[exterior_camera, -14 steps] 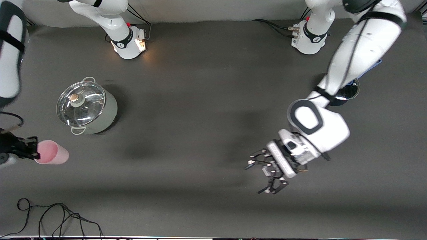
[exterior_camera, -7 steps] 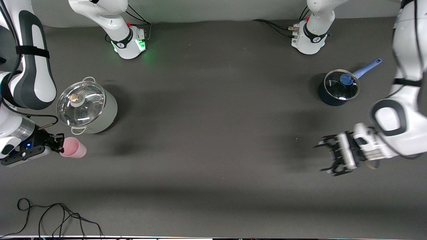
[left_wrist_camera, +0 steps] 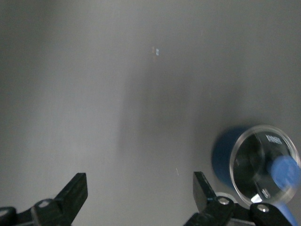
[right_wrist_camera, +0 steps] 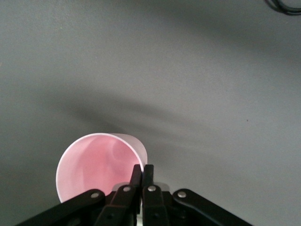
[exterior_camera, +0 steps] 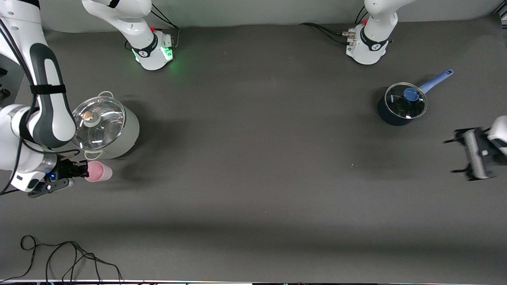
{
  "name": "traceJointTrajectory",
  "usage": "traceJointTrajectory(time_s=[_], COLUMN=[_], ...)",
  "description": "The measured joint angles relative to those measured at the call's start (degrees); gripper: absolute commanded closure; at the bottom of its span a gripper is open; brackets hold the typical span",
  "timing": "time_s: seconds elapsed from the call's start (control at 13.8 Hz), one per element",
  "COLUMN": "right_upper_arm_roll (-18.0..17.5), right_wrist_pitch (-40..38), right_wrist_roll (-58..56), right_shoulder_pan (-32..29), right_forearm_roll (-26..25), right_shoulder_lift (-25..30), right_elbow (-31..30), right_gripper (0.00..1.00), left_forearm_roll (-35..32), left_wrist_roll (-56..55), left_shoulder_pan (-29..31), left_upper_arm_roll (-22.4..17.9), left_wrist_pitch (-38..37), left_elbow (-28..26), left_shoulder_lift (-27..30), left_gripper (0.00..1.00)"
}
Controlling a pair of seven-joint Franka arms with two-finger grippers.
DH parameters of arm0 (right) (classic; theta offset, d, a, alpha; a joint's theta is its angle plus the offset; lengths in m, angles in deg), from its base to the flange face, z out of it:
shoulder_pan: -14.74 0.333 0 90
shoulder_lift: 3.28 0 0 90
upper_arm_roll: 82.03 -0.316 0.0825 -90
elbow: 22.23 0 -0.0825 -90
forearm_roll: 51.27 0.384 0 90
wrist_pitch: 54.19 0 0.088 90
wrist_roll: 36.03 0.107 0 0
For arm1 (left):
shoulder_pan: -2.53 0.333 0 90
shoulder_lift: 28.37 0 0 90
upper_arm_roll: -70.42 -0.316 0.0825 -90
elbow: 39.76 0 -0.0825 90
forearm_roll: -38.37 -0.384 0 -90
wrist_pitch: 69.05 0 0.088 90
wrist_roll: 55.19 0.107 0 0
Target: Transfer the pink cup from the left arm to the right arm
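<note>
The right gripper [exterior_camera: 84,171] is carrying the pink cup [exterior_camera: 99,171] toward the steel pot [exterior_camera: 103,128]; the left gripper [exterior_camera: 455,155] is retreating, uncovering the blue saucepan [exterior_camera: 401,105].

There was one pink cup [exterior_camera: 98,171] on view. Two lidded pots stood on the table [exterior_camera: 253,166]: one big steel pot [exterior_camera: 103,127] toward the right arm's end and one small blue saucepan [exterior_camera: 401,105] toward the left arm's end. Two grippers showed, the right gripper [exterior_camera: 79,170] and the left gripper [exterior_camera: 455,156], and one black cable [exterior_camera: 67,257] lay coiled at the table's near edge.
</note>
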Motion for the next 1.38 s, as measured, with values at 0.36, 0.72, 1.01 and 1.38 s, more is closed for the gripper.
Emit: traceJointTrajectory(time_s=[0.36, 0.72, 1.01, 1.38], right_upper_arm_roll=[-0.02, 0.03, 0.05, 0.03], right_wrist_pitch=[-1.13, 5.26, 6.18, 7.36], right_wrist_roll=[-0.75, -4.04, -4.71, -4.80], right_shoulder_pan=[-0.03, -0.23, -0.28, -0.29], right_forearm_roll=[4.47, 8.62, 9.87, 10.80], right_shoulder_lift=[-3.82, -9.37, -12.38, -13.48], right_elbow=[4.61, 6.76, 9.36, 10.22], right_gripper=[1.00, 1.00, 1.00, 1.00], left_forearm_roll=[-5.56, -5.81, -5.79, -5.77], left_wrist_roll=[-21.13, -47.66, -64.42, -76.63], left_shoulder_pan=[-0.11, -0.83, -1.07, -1.13], left_upper_arm_roll=[-0.36, -0.12, 0.99, 2.21], left_wrist_pitch=[-12.58, -19.72, -22.28, -23.10], left_elbow=[6.75, 11.47, 13.45, 14.97], left_shoulder_lift=[3.14, 3.24, 3.26, 3.30], left_gripper=[0.00, 0.00, 0.00, 0.00])
